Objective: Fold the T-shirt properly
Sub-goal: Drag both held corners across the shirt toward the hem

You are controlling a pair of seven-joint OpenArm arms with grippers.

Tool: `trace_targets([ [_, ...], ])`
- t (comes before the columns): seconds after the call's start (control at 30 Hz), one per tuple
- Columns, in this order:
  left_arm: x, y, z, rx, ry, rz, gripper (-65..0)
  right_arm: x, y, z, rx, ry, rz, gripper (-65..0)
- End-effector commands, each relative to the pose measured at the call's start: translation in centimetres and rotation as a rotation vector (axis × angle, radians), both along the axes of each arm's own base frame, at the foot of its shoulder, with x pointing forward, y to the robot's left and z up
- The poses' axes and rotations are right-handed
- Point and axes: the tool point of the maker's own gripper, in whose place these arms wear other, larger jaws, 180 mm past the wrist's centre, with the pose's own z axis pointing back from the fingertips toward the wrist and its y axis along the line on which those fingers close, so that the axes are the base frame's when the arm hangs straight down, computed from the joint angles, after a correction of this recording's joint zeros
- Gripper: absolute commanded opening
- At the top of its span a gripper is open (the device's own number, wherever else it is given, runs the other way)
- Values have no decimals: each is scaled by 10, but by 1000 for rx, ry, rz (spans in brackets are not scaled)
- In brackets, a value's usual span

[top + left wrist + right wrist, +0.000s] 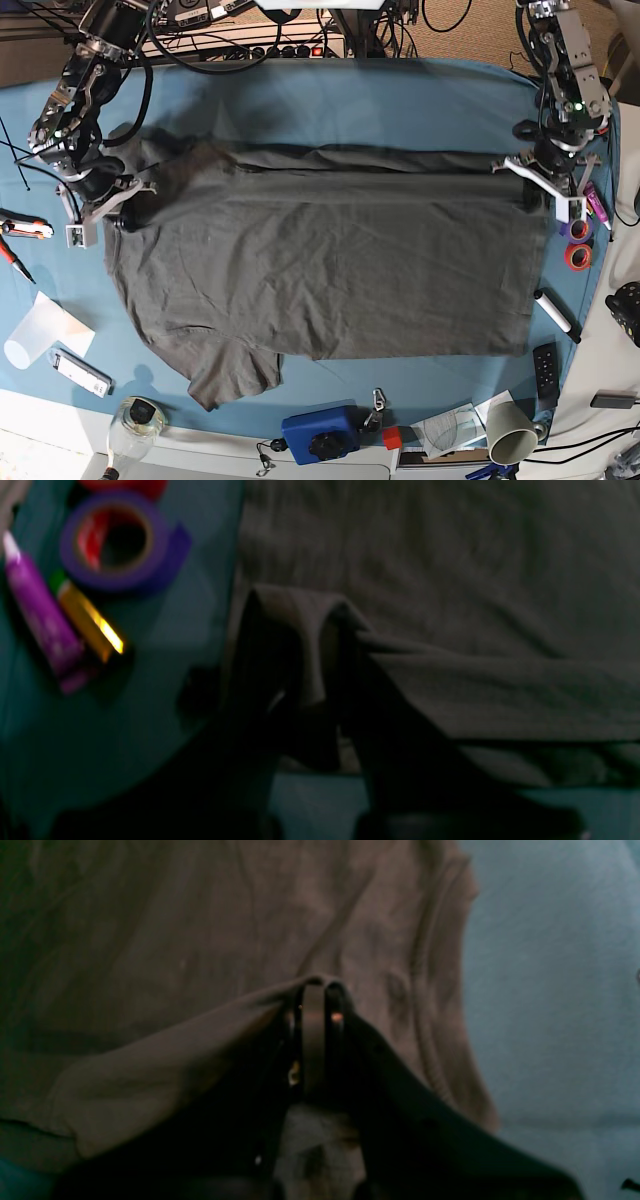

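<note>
- The left wrist view is coming through dark and smeared; the left pincer (320, 715) is showing only as a black shape, with its tips lying buried under a raised fold of the T-shirt (450, 580).
- A red roll (125, 485) is being cut off by that view's top edge.
- The purple tube (42, 615) is too blurred for any print to be read.
- In the right wrist view the right pincer (314, 1040) is blurring into shadow, cloth draping over both sides.
- The overhead view is cropping the glass jar (128, 430) at the bottom edge.
- The counter (330, 100) is hiding its far corners behind the arms.
</note>
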Motion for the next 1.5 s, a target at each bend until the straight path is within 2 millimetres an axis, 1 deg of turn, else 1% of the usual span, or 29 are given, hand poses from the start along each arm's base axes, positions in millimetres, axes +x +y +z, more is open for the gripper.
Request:
trace_targets([
  [0.0,11,5,17,17,-61,2,-650,12,-6,18,-15,-62,-3,-650],
  [0.1,17,5,22,18,-80,2,-650,20,-9,10,17,-47,-18,-650],
  [0.17,19,5,23,17,-83,3,-650,25,-10,1,49,-29,-30,-650],
  [0.23,20,6,21,13,-80,6,-650,31,-11,-3,76,-24,-39,-650],
  [0.33,25,8,12,-2,-66,18,-650,42,-11,5,80,-46,-38,-650],
  [0.47,36,12,-2,-34,-39,38,-650,53,-12,15,66,-70,-36,-650],
  [0.57,46,14,-4,-46,-40,46,-650,56,-14,18,49,-77,-39,-650],
  [0.67,53,18,0,-40,-49,47,-650,57,-15,17,38,-75,-39,-650],
  [0.8,58,23,5,-29,-59,46,-650,61,-15,7,71,-60,-50,-650],
  [0.93,60,27,3,-33,-53,51,-650,70,-14,-4,121,-34,-62,-650],
  [1.07,64,26,-1,-39,-43,42,-650,78,-14,-1,136,-41,-65,-650],
  [1.23,76,10,-2,-40,-43,-49,-650,80,-18,0,105,-47,-72,-650],
  [1.33,82,11,-1,-11,-40,-54,-650,80,-20,0,98,-50,-74,-650],
  [1.47,84,15,2,11,-42,-55,-650,81,-20,2,99,-64,-75,-650],
])
